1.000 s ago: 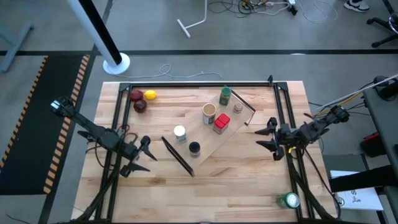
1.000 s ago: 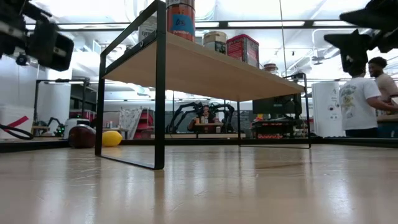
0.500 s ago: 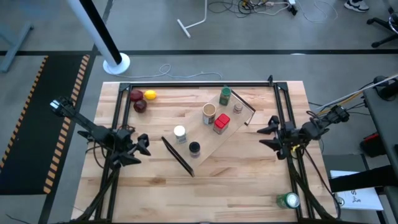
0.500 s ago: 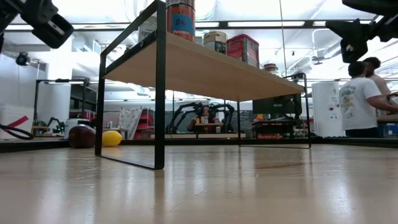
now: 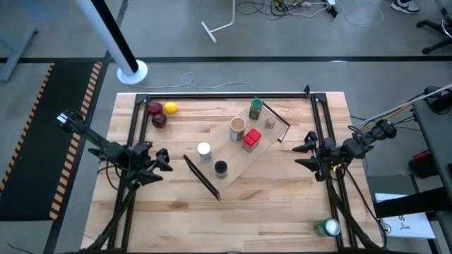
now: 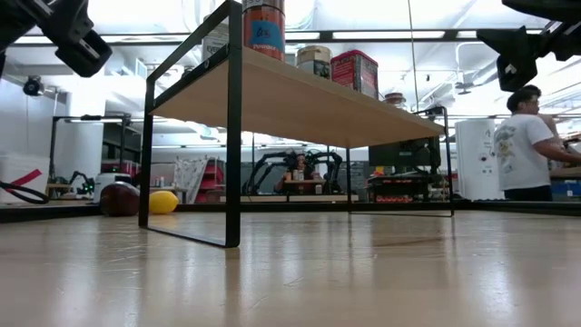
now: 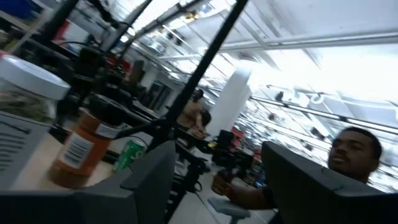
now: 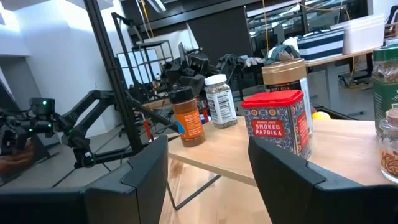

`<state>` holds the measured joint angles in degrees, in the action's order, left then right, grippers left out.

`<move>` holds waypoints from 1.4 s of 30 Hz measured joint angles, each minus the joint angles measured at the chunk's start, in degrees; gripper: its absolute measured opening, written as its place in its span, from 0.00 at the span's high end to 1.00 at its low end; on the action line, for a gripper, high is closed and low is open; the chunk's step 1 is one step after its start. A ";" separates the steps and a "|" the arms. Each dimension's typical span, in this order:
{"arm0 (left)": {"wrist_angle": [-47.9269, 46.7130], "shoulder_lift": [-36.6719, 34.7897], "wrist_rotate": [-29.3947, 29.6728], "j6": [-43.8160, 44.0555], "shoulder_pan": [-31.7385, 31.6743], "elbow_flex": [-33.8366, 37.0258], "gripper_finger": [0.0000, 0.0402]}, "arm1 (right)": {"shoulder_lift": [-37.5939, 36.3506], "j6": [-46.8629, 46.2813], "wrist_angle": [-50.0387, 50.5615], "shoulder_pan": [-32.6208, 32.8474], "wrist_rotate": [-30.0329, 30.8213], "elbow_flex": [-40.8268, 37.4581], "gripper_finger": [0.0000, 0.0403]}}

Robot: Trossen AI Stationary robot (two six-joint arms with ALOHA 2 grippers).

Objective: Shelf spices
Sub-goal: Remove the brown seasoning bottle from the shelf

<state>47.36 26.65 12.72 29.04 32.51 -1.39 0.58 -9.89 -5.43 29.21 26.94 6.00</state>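
Your left pincer hangs at the left of the frame, fingers apart and empty, just off the shelf's near end. Your right pincer sits at the right, fingers spread, holding nothing. Between them the shelf runs diagonally across the tabletop, carrying all six spices: green-lidded jar, tan cylinder, red box, grey-capped jar, white-capped jar, black-capped jar.

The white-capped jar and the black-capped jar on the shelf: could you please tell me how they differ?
The white-capped jar has a white lid and pale, greyish contents; the black-capped jar has a black lid and orange contents. From above, the white-capped jar lies nearer the fruit side of the shelf, and the black-capped jar nearer the front edge. Both stand upright on the plank, close together, untouched by either gripper.
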 joint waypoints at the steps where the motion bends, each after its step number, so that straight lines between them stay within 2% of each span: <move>1: -0.09 0.00 0.36 0.00 0.00 0.00 0.44 | 0.00 0.02 0.00 0.00 0.00 0.00 0.51; 9: 0.22 0.00 1.24 0.17 0.00 0.00 0.47 | 0.00 -0.04 0.04 0.00 0.02 0.02 0.51; 13: 1.23 0.07 5.56 -0.05 0.00 -0.05 0.46 | 0.00 0.00 0.15 0.00 0.02 0.02 0.51; 17: 0.80 2.25 6.04 -1.86 0.07 -4.23 0.46 | 0.00 0.38 0.22 0.00 0.02 0.02 0.51; 20: -5.76 5.87 4.25 -4.92 0.07 -11.08 0.47 | 0.00 0.72 0.20 0.00 0.04 0.02 0.51; 24: -24.00 11.78 4.34 -9.26 0.07 -23.57 0.48 | 0.00 0.76 0.13 0.00 0.04 0.04 0.51; 29: -44.10 22.22 9.22 -10.56 0.04 -39.56 0.49 | 0.00 0.21 0.74 0.00 -0.38 0.33 0.51; 32: -52.71 28.58 13.46 -11.08 0.00 -48.76 0.50 | 0.48 -1.35 5.64 0.00 -0.44 3.16 0.51; 36: -61.41 36.44 18.58 -13.30 0.00 -59.62 0.51 | 3.42 -3.28 12.57 0.00 -0.48 8.07 0.51; 42: -67.69 45.47 22.00 -18.67 0.00 -72.76 0.54 | 11.31 -4.08 13.36 0.02 -3.01 12.89 0.51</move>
<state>-20.32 72.12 34.72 10.36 32.51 -74.15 11.89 -13.97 7.93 29.23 23.93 18.89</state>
